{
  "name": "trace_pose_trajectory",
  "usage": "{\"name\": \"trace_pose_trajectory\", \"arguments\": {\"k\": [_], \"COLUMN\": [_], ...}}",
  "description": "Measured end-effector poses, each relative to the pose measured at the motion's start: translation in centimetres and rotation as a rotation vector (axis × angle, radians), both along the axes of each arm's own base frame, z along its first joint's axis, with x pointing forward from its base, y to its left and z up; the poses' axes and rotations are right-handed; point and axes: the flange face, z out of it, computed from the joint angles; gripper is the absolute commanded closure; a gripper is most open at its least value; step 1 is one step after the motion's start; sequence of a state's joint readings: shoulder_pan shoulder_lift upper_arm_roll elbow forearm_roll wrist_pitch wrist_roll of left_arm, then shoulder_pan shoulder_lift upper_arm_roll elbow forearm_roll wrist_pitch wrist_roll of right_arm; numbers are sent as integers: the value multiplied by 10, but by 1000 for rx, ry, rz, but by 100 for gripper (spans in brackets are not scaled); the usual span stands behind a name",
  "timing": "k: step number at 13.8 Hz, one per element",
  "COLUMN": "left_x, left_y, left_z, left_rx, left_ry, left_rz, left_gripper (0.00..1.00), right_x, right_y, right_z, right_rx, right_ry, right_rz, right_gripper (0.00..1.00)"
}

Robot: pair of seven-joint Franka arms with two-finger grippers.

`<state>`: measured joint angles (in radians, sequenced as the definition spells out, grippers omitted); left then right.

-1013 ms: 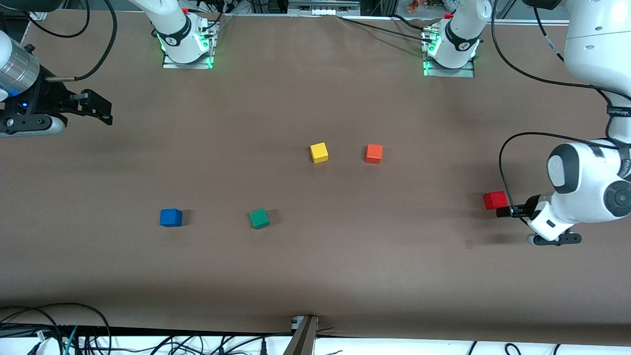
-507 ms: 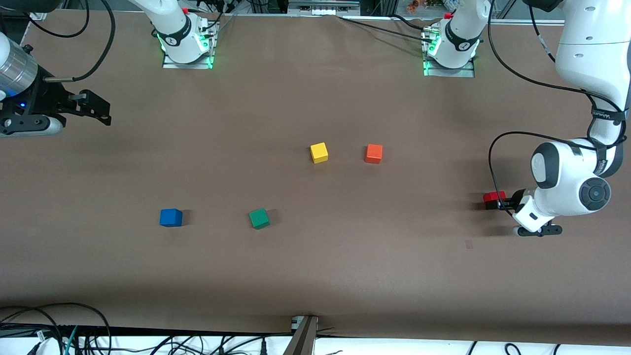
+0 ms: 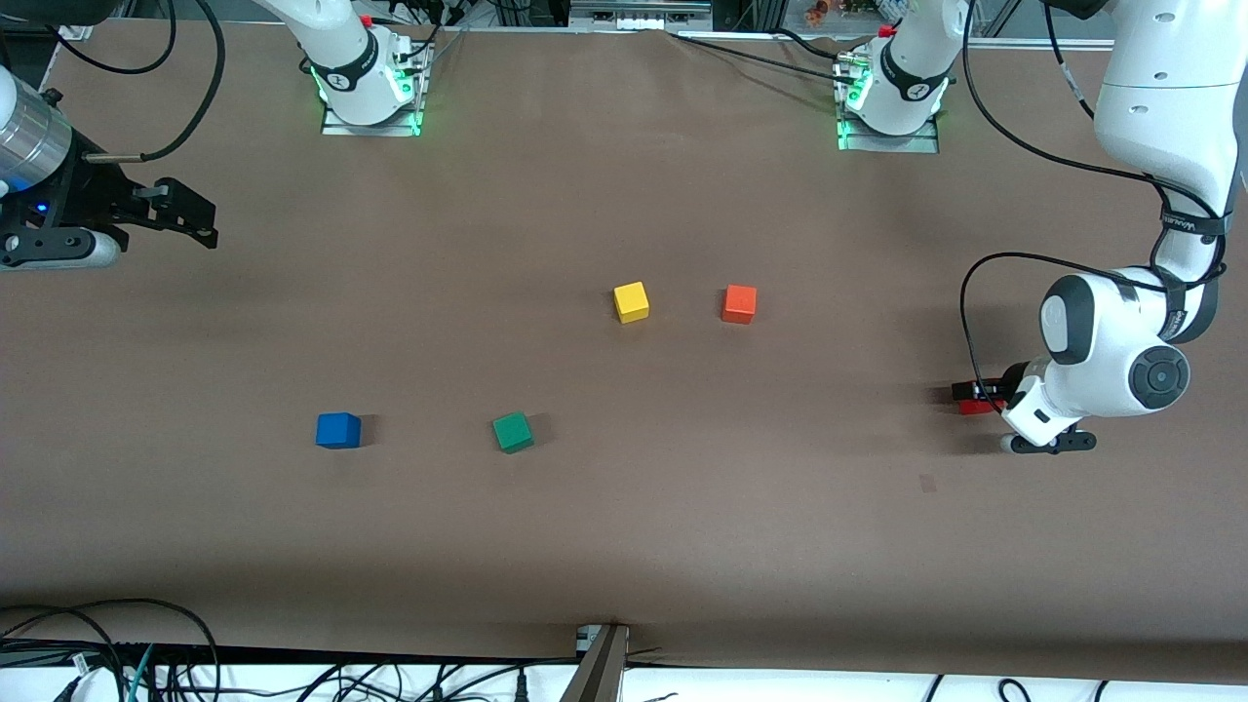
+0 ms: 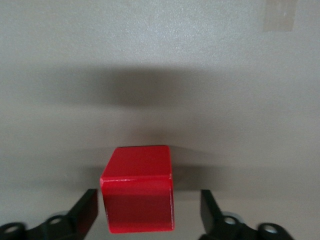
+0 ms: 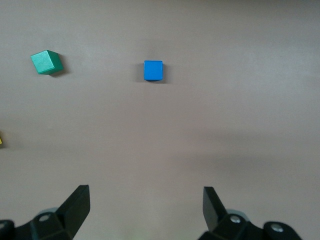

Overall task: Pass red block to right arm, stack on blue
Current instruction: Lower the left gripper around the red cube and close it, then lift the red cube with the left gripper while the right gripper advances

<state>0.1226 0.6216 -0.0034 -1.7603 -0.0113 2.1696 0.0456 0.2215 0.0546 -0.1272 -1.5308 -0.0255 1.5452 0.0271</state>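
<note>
The left claw [image 4: 150, 212] is straddling the red block [image 4: 138, 196] on the table [image 3: 624, 546] at the left arm's end (neither finger touching yet), while the right claw [image 5: 145, 210] is waiting wide open.

No readable text anywhere; the black band [image 3: 1188, 223] on the left arm's forearm carries small white lettering, too small to make out; round marks on the black collars of both bases [image 3: 341, 78] are not legible as words; cubes are plain, no labels or numbers.
</note>
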Motion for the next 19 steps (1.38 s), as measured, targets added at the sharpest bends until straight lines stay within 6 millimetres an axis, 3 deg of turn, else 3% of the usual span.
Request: {"name": "trace_pose_trajectory", "arguments": {"k": [2,7,9,12,14,19], "left_x": [1,7,21,42,48,42], "left_y": [-1,-4,-18,-58,-84,-140], "left_z": [1,11,39,104,137,186], "left_rx": [-1,-1,-14,-49,-78,-318], "left_ry": [-3,-29,-58,-70,-83,-143], "left_rz": [-2,-7,-29,-90,-157,-460], "left_gripper": [100,100,100,100,100,100], "right_x": [0,0,0,2,3,8], "right_y": [0,0,0,0,2,-9], "right_z": [0,0,0,2,2,-6], "right_rx": [0,0,0,4,30,50], "right_ry": [0,0,-1,-18,-22,-8], "right_rz": [0,0,-1,-3,-8,-36], "right_gripper": [0,0,0,0,0,0]}}
